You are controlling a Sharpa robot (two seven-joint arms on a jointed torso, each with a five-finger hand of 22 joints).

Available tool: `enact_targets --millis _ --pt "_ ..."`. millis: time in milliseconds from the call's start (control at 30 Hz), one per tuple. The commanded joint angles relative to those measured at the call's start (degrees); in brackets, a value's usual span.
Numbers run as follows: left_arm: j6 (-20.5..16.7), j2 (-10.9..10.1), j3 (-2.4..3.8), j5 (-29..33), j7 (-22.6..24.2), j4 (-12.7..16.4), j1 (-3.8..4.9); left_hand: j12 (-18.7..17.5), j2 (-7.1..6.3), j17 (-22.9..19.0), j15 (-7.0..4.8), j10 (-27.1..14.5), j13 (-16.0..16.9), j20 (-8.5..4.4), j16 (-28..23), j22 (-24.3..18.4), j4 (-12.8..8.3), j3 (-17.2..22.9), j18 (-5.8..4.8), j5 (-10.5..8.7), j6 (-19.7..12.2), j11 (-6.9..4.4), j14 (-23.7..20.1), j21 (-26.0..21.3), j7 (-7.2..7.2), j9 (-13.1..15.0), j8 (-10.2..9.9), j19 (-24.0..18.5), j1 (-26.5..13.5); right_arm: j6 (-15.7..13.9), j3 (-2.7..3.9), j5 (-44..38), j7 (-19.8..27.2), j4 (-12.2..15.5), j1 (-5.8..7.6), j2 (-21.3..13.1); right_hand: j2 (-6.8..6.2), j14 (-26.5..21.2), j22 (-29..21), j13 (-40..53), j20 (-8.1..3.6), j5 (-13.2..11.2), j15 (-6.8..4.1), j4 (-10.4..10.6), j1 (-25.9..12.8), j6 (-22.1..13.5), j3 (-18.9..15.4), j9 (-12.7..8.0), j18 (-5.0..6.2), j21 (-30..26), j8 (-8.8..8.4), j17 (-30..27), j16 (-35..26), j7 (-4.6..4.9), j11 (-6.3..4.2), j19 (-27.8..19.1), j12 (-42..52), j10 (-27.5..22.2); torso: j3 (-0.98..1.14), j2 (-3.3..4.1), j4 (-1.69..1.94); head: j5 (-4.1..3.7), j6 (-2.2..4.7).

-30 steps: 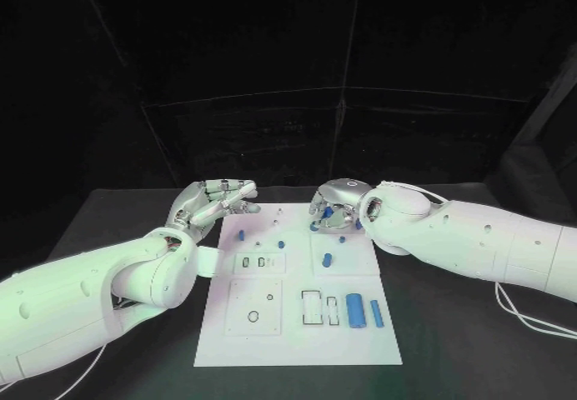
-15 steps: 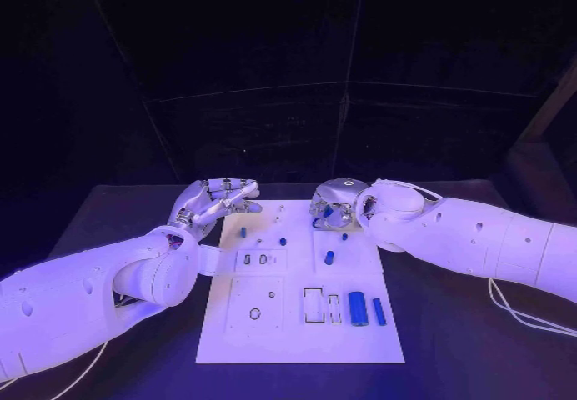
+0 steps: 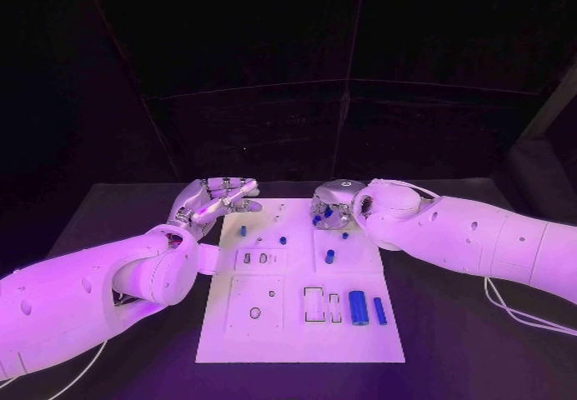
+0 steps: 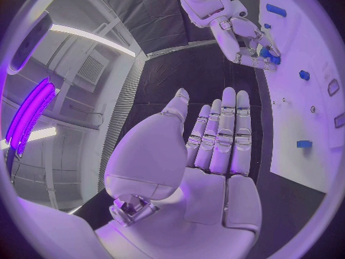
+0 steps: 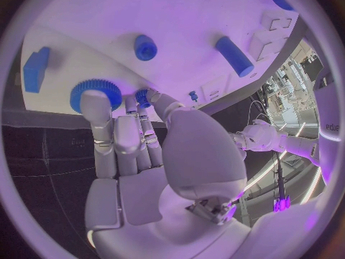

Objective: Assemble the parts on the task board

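Note:
The white task board lies in the middle of the table. My right hand is at the board's far edge. There it pinches a small blue part between thumb and finger, and another finger touches a blue gear beside it. The left wrist view shows the same blue part at the right hand. My left hand hovers over the board's far left corner. Its fingers are straight and hold nothing.
Loose blue parts lie on the board: a thick cylinder and a thin rod near the front right, and a short piece mid-board. Small pegs stand nearer the left hand. Black table surrounds the board.

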Motion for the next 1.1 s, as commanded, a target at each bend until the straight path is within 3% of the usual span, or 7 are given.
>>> enact_targets --millis 33,300,467,633,867,1100 --pt "1.11 -0.02 0.06 -0.42 -0.20 -0.02 0.11 -0.27 0.15 0.09 0.14 0.36 -0.08 0.01 0.36 -0.10 0.10 -0.19 0.36 -0.03 0.06 0.02 0.38 0.38 0.28 -0.05 -0.40 0.50 -0.51 2.10 0.02 -0.49 -0.39 -0.16 0.12 0.17 -0.11 2.15 0.54 -0.02 0.17 0.20 -0.17 0.11 0.37 0.85 0.66 0.14 -0.55 0.67 0.55 0.33 0.60 -0.05 0.13 0.18 0.25 0.63 0.01 0.08 -0.02 0.11 -0.03" --pt "1.44 0.10 0.06 -0.42 -1.14 -0.20 0.13 -0.40 0.38 0.19 0.17 0.31 -0.09 0.01 0.33 -0.14 0.17 -0.17 0.35 -0.04 0.01 0.06 0.36 0.35 0.33 -0.05 -0.48 0.54 -0.66 1.59 0.01 -0.43 -0.16 -0.38 0.11 0.55 0.47 2.21 3.09 0.06 0.06 0.26 -0.44 0.33 0.88 2.65 1.97 0.32 -0.82 2.81 1.23 1.64 1.93 -0.47 -0.25 0.39 0.43 1.86 -0.03 0.16 0.07 0.07 -0.09" --pt "1.51 0.04 0.06 -0.42 -1.32 -0.20 0.14 -0.44 0.45 0.21 0.17 0.30 -0.09 0.01 0.32 -0.15 0.17 -0.14 0.34 -0.03 0.00 0.07 0.36 0.35 0.34 -0.05 -0.50 0.54 -0.66 -1.74 0.01 -0.43 0.01 -0.41 0.11 0.45 1.67 2.29 5.56 0.29 -0.26 -0.45 -0.87 0.18 1.81 4.58 3.66 0.57 -1.12 4.81 2.00 2.60 2.94 -0.82 -0.75 0.84 0.80 3.59 -0.01 0.14 0.02 0.06 -0.18" --pt "1.61 -0.02 0.06 -0.42 -1.42 -0.20 0.15 -0.49 0.58 0.26 0.18 0.30 -0.09 0.01 0.31 -0.17 0.16 -0.10 0.34 -0.03 -0.01 0.07 0.35 0.33 0.35 -0.05 -0.53 0.56 -0.65 -7.62 0.02 -0.30 0.45 0.40 0.10 -0.06 2.34 2.34 8.51 0.60 -0.59 -0.38 -1.22 -0.33 2.68 6.01 5.03 0.83 -1.55 7.01 2.56 3.25 3.67 -0.98 -1.12 1.54 1.15 5.13 0.02 0.18 -0.02 0.17 0.04" --pt "1.65 -0.11 0.06 -0.42 -1.48 -0.24 0.20 -0.56 0.76 0.33 0.19 0.30 -0.09 0.01 0.28 -0.20 0.10 -0.01 0.34 -0.01 -0.01 0.07 0.33 0.31 0.35 -0.05 -0.58 0.58 -0.59 -13.45 0.07 1.25 0.48 2.23 0.11 -0.35 2.02 2.24 9.37 0.62 -0.68 -0.87 -1.17 -0.78 2.88 6.07 5.79 0.81 -1.68 7.80 2.39 3.24 3.87 -0.85 -1.06 1.54 0.77 5.20 -0.05 0.20 0.06 0.22 0.54" --pt "1.84 0.08 0.06 -0.42 -1.48 -0.30 0.24 -0.64 0.84 0.37 0.22 0.29 -0.09 0.02 0.20 -0.25 0.00 0.04 0.32 -0.02 -0.03 0.09 0.20 0.25 0.36 -0.05 -0.62 0.53 -0.50 -15.22 0.09 2.13 0.33 -0.51 0.13 2.61 1.41 2.16 9.90 0.55 -0.54 -1.19 -0.98 -0.73 2.36 5.64 6.10 0.67 -1.75 8.31 1.94 3.32 4.10 -0.70 -0.84 1.35 0.18 4.77 -0.04 0.32 0.23 0.20 0.77"
